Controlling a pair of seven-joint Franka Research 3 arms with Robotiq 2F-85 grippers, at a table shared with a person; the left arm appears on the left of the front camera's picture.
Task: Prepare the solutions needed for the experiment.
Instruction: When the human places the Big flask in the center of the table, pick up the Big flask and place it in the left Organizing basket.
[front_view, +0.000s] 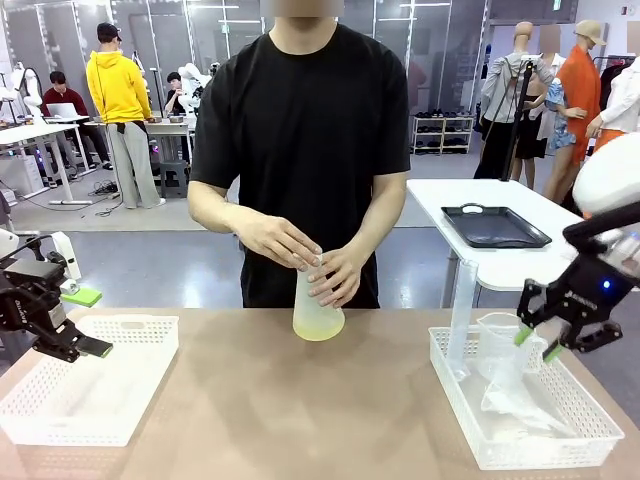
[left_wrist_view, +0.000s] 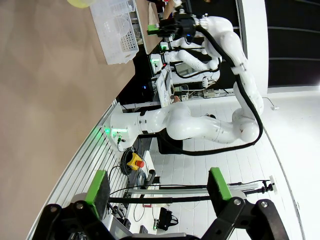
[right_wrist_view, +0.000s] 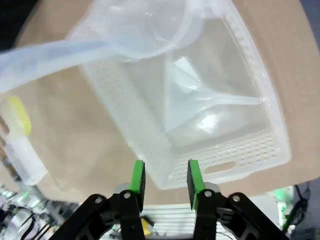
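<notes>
While the person across the worktop (front_view: 250, 400) has both hands (front_view: 338, 275) wrapped round the flask (front_view: 318, 312), the robot's left arm is basically on standby, but the right one's moving. So I'd call this the mixing or capping step, done by the person rather than the arms. The flask stands upright at the far middle of the worktop, right in front of the person, with one hand over its neck and the other round its shoulder.

The left fingers (front_view: 80, 296) hang well off to the flask's left, over a white basket (front_view: 140, 325), spread wide with nothing between them. The right fingers (front_view: 522, 334) are well off to the flask's right, over a second basket (front_view: 590, 440), parted a bit less and also empty. That basket holds a clear jug (front_view: 497, 335), a tall thin cylinder (front_view: 462, 300) and what looks like a funnel (right_wrist_view: 200, 100) lying flat.

My guess for the next move is that the right arm drops into that basket for the jug or cylinder. That means lining up on thin clear plastic that's all crowded together. Or it just waits for the flask to be let go.

The flask itself is whitish, cloudy-translucent and cone-shaped with a narrow neck. There's just a little pale yellow liquid (front_view: 318, 328) in the bottom, see-through. Can't tell if it's stoppered, since the hands cover the top.
</notes>
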